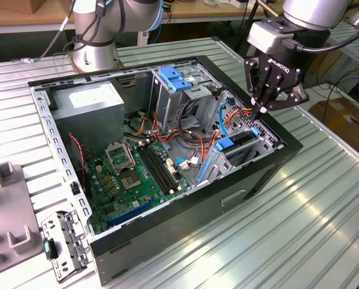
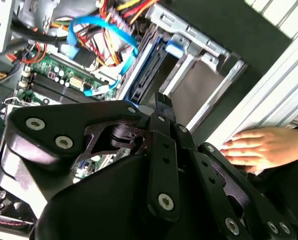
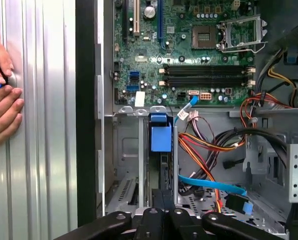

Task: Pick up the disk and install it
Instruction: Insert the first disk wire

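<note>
The disk [image 1: 238,143] stands on edge in the metal drive cage at the open computer case's near-right corner, its dark body between blue side rails. In the first wrist view its blue end [image 3: 160,133] sits in the cage slot, and in the second wrist view its dark edge with a blue rail [image 2: 148,70] lies in the bay. My gripper [image 1: 260,109] hangs just above the cage, a little behind the disk, fingers shut together with nothing between them. Its black fingers [image 3: 163,202] point down toward the slot.
A person's hand [image 3: 1,95] [image 2: 261,147] rests on the ribbed table beside the case wall. Orange, blue and black cables [image 1: 224,114] crowd the space by the cage. Another blue-latched cage [image 1: 176,78] and the motherboard [image 1: 137,174] fill the case.
</note>
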Motion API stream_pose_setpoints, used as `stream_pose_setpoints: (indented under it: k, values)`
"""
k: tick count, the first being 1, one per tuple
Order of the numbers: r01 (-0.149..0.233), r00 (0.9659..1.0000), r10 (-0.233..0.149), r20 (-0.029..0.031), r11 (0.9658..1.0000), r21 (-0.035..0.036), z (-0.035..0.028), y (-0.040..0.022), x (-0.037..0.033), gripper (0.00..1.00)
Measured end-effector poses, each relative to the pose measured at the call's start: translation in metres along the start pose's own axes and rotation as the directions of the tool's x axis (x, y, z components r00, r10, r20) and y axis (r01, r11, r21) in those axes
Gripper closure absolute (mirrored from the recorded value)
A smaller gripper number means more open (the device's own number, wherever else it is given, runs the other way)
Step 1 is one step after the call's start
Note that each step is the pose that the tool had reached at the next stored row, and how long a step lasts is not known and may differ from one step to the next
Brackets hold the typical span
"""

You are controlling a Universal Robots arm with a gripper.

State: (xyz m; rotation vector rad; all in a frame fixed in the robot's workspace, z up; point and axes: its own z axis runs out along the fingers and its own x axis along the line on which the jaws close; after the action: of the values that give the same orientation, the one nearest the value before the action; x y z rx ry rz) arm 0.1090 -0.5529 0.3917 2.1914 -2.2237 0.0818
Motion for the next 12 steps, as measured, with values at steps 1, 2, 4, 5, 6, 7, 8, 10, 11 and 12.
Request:
stream_pose_setpoints:
  k: [1, 2, 4, 5, 6, 7, 8, 10, 11, 12]
  values:
    - [0.001, 1.0, -0.001, -0.0001, 1.0, 0.0001, 0.0001, -0.0035, -0.0008, 0.89]
    - [0.002, 1.0, -0.002, 0.0, 1.0, 0.0001, 0.0002, -0.0066, -0.0017, 0.89]
    - [0.004, 1.0, -0.004, 0.0, 1.0, 0.0002, 0.0002, -0.0123, -0.0037, 0.89]
    - [0.005, 1.0, -0.005, 0.0001, 1.0, 0.0002, 0.0002, -0.0143, -0.0046, 0.89]
    - [0.006, 1.0, -0.006, -0.0003, 1.0, 0.0002, 0.0002, -0.0166, -0.0069, 0.89]
    - [0.006, 1.0, -0.006, -0.0003, 1.0, 0.0003, 0.0001, -0.0174, -0.0089, 0.89]
    - [0.012, 0.9999, -0.012, -0.0002, 0.9999, 0.0005, 0.0001, -0.0176, -0.009, 0.89]
    - [0.08, 0.9968, -0.08, 0.0013, 0.9968, 0.0041, 0.0001, -0.0179, -0.0091, 0.89]
    - [0.111, 0.9938, -0.111, 0.0018, 0.9938, 0.0057, 0.0, -0.0178, -0.0091, 0.89]
    - [0.168, 0.9858, -0.168, 0.0029, 0.9858, 0.0087, 0.0001, -0.018, -0.0091, 0.89]
